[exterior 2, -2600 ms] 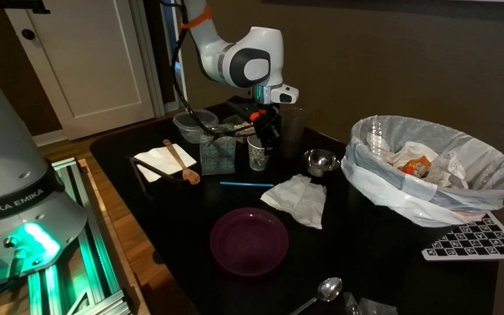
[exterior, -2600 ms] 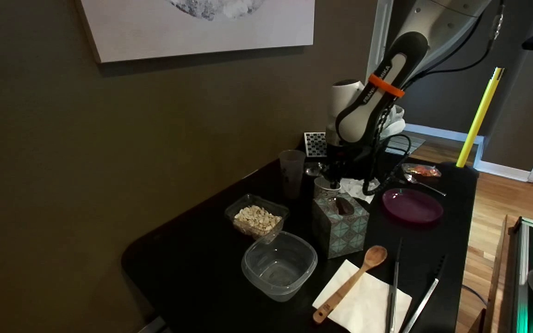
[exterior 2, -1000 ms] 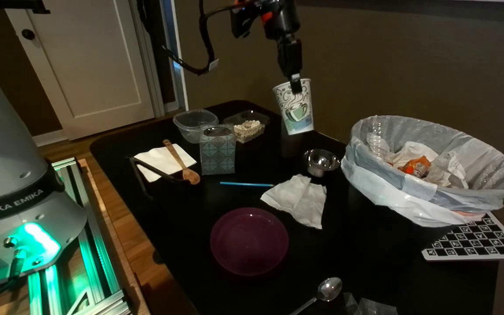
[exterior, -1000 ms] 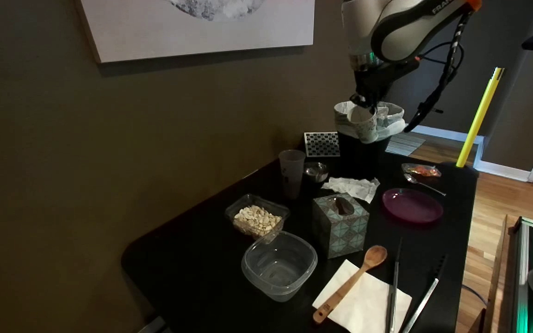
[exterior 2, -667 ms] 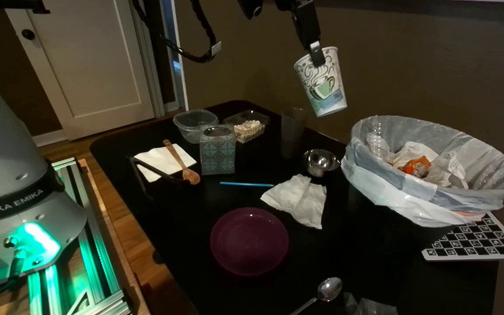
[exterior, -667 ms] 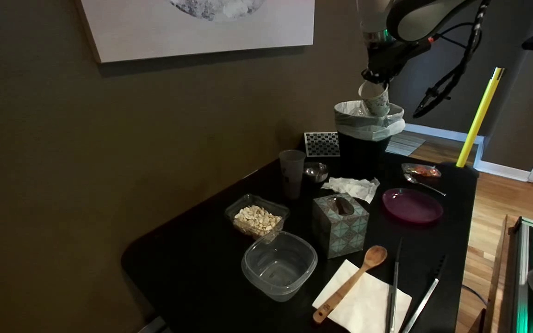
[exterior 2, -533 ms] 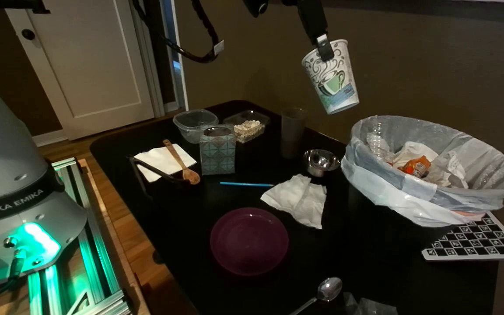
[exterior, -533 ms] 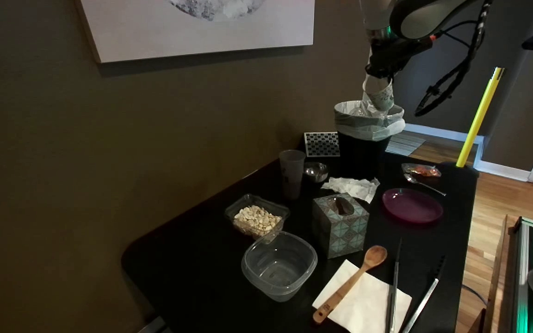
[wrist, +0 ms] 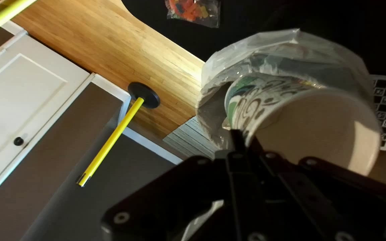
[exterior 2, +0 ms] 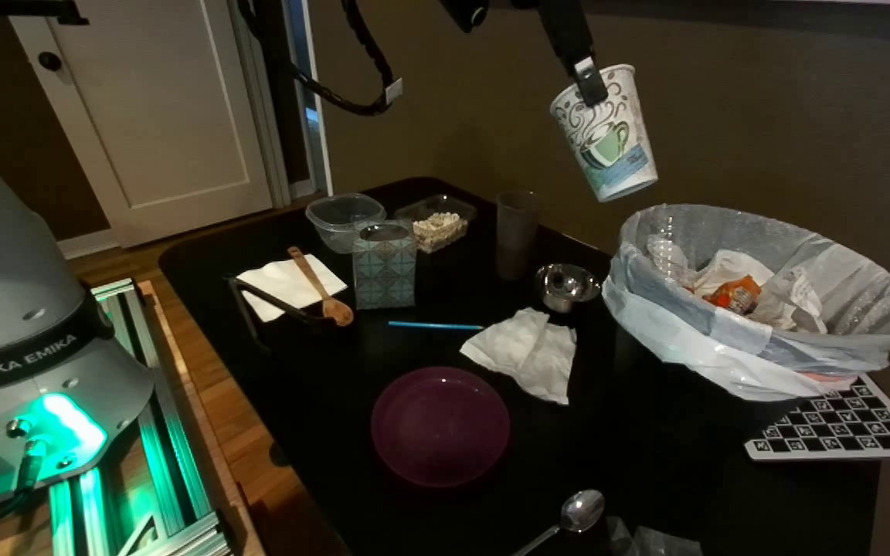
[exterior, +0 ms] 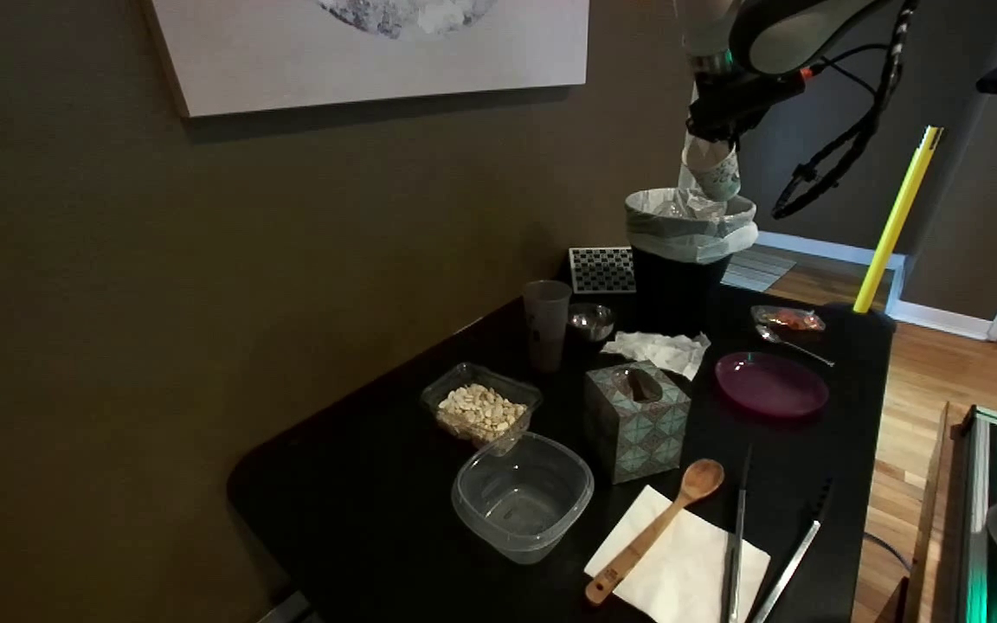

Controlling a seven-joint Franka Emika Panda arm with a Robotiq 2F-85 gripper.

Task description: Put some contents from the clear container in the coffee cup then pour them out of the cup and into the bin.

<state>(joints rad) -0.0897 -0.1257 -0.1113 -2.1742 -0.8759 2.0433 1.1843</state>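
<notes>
A robotic gripper (wrist: 246, 142) clasps a paper coffee cup (exterior 2: 607, 147), printed with a green mug, by its wall, one finger (exterior 2: 589, 85) outside and the other within the mouth, and holds it above the level of a black bin (exterior: 676, 290), near the rim. The cup tilts, its base lower and nearer the bin, its mouth turned upward and away from it; the wrist view shows a pale inner wall, though whether anything lies deeper inside cannot be told. Within the bin, a folded-over plastic liner (exterior 2: 692, 328) cradles a clear plastic bottle (exterior 2: 665, 255), an orange wrapper (exterior 2: 735, 295) and crumpled paper (exterior 2: 731, 266). Just beside the bin are a checkered board (exterior 2: 847, 432) and a small metal bowl (exterior 2: 566, 287), with a crumpled napkin (exterior 2: 526, 351) near it on the black table (exterior: 360, 502). A translucent tumbler (exterior: 546, 333) stands a little farther from the bin, and a patterned tissue box (exterior: 646, 437) farther than that. Well apart from the bin, toward the opposite end of the table, a small clear container (exterior: 444, 388) holds pale, oat-like flakes (exterior: 481, 410); a larger clear tub (exterior: 524, 541) and a wooden spoon (exterior: 659, 532) lie farther still. A maroon plate (exterior: 772, 383) and a blue pencil (exterior 2: 436, 325) rest apart from the bin as well.
</notes>
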